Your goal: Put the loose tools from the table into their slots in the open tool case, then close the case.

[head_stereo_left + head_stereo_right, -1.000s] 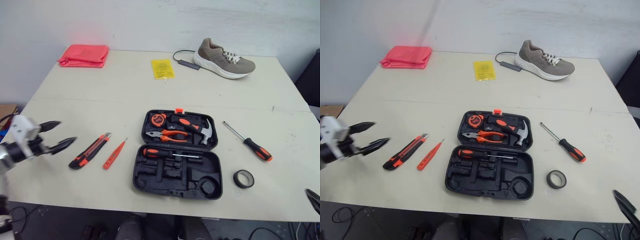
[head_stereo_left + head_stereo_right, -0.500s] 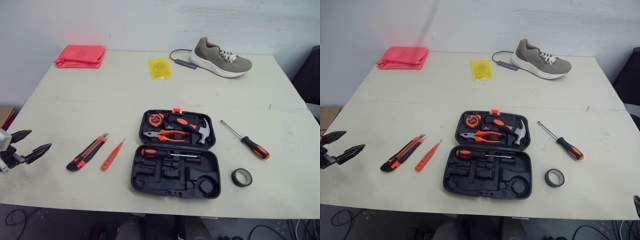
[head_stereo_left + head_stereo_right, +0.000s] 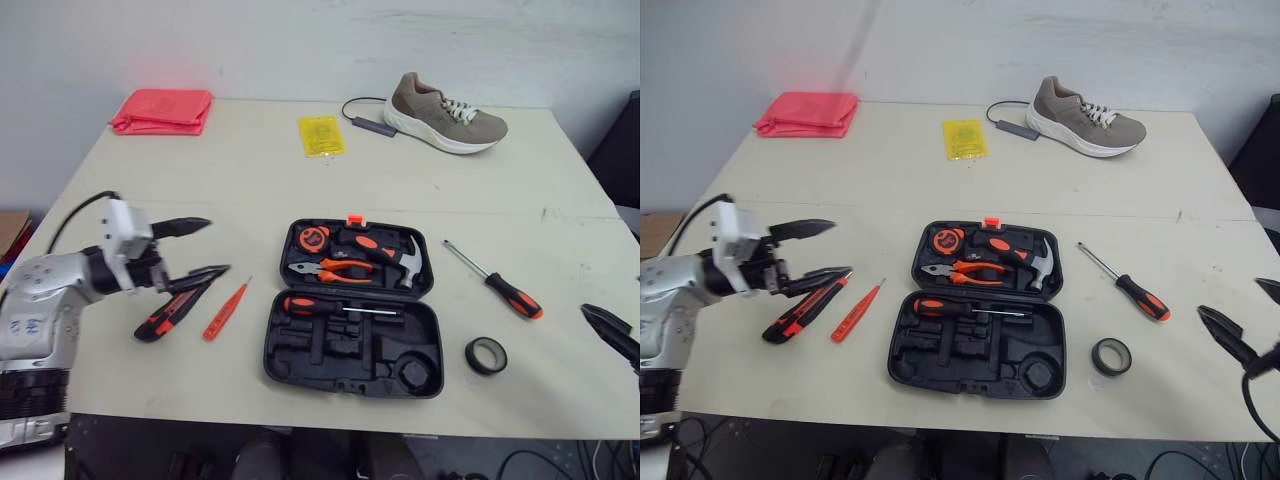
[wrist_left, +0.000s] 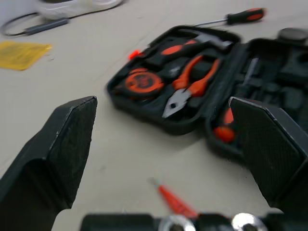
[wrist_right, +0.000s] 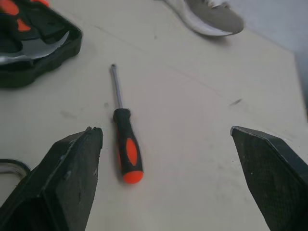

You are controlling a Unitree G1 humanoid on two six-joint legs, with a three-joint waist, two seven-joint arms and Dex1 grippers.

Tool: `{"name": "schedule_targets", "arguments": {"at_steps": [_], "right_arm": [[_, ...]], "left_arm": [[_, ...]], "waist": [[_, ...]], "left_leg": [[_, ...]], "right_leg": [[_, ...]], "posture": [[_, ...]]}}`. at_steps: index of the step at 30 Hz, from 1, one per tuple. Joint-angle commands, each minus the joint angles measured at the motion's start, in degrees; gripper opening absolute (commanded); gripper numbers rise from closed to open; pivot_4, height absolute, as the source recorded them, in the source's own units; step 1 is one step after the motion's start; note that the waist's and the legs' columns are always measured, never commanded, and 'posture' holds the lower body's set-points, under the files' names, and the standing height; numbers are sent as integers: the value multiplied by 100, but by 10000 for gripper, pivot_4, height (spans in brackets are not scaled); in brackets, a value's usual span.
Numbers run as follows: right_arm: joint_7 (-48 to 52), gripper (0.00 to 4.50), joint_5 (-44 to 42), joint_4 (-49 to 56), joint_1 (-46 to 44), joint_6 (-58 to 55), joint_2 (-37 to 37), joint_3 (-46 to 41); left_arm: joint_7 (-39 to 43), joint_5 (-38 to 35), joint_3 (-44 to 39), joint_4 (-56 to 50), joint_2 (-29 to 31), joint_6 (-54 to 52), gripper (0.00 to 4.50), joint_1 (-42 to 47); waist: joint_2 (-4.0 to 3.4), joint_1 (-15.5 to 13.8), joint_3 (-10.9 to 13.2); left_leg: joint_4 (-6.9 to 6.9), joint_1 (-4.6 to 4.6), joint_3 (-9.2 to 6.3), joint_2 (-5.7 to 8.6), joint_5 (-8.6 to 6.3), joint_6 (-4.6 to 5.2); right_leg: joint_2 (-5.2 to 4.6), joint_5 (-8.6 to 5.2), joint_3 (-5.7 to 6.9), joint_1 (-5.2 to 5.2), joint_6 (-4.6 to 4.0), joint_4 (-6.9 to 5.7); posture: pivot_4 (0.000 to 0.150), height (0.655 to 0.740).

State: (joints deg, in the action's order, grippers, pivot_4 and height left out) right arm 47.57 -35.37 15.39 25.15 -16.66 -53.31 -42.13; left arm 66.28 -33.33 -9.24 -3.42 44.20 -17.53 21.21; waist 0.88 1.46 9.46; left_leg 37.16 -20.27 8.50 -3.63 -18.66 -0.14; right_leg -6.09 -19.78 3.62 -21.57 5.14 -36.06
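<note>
The black tool case (image 3: 300,350) lies open at the table's middle, holding a tape measure, pliers (image 3: 335,268), a hammer and one screwdriver. Loose to its left lie an orange-black utility knife (image 3: 176,304) and a thin orange tester (image 3: 226,309). To its right are an orange-black screwdriver (image 3: 495,282) and a roll of black tape (image 3: 486,356). My left gripper (image 3: 200,250) hovers open high above the knife's far end, empty. My right gripper (image 3: 1247,315) is open at the table's right edge, right of the tape; its wrist view faces the screwdriver (image 5: 126,149).
At the back of the table lie a folded pink cloth (image 3: 165,109), a yellow packet (image 3: 322,136) and a tan shoe (image 3: 447,103) with a dark cable (image 3: 368,122) beside it. Bare tabletop stretches between these and the case.
My left gripper has swung in from the table's left edge to over the knife. The right gripper has come in at the right edge. The tools have not moved.
</note>
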Motion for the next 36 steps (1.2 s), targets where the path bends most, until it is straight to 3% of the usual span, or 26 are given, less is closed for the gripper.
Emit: {"name": "schedule_targets", "arguments": {"at_steps": [1,7,18,32,36], "right_arm": [[303,45000,19,-240,-411,-323,-285,394],[876,45000,510,-1608,-1592,-549,-660,1530],[1574,45000,1611,-4145,-3392,502,-505,2766],[2086,45000,1956,-5033,-4315,585,-249,3277],[2190,33181,1970,-5072,-4295,575,-223,3294]], "left_arm": [[197,-263,308,-523,-86,-293,44505,239],[418,-382,798,-875,-408,-568,44505,554],[637,-250,1004,-1094,-424,-530,44505,373],[490,-307,991,-1316,-472,-728,44505,493],[533,-381,1038,-1343,-425,-927,45000,520]], "waist": [[2,-4,2],[6,-3,8],[-14,11,22],[-32,23,36],[-32,15,36]], "left_leg": [[2,-3,0,0,0,0],[25,-6,12,-3,4,2],[57,-11,21,-8,4,3],[74,-14,22,-14,3,4],[75,-14,23,-15,3,3]], "right_leg": [[5,1,-1,0,2,1],[54,9,-18,0,16,6],[60,12,-28,-1,22,1],[61,15,-37,0,28,-6],[65,15,-38,0,27,-7]], "posture": [[1500,7400],[1500,7400],[1500,7400],[1500,7400],[1500,7400]]}}
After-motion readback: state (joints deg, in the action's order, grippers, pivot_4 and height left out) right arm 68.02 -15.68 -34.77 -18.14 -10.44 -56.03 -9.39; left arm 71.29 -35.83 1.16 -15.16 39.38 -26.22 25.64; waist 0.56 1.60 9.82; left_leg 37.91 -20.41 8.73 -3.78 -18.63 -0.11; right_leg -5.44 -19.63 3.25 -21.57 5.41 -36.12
